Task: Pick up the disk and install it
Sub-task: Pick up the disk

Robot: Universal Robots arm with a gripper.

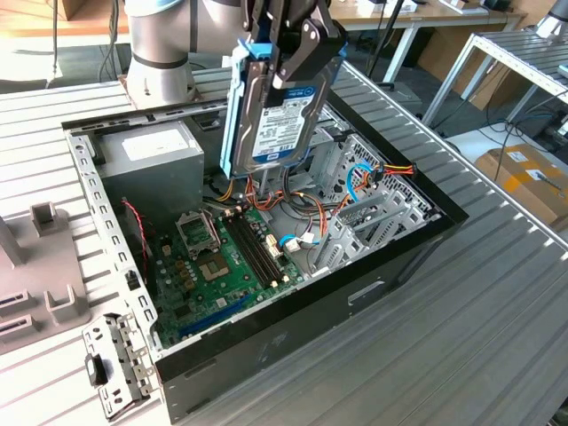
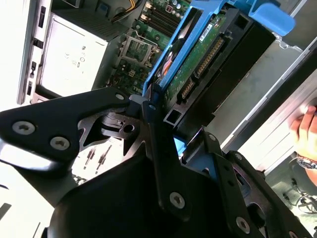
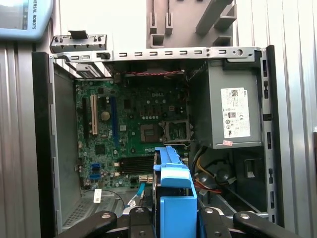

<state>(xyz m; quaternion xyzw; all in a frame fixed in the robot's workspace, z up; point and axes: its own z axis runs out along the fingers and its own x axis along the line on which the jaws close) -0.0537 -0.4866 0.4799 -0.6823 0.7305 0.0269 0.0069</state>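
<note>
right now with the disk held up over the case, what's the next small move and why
Probably ease the disk down toward the metal drive cage. The gripper holds it upright, clear above the open case, and it is not yet seated.

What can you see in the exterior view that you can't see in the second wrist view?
The exterior view gives the whole open computer case on the slatted table, plus the white-and-blue label on the disk. The second wrist view gives the disk's green circuit board side and a person's hand at the edge. Both share the disk in its blue bracket, clamped by the black fingers, along with the motherboard and the grey power supply.
</note>
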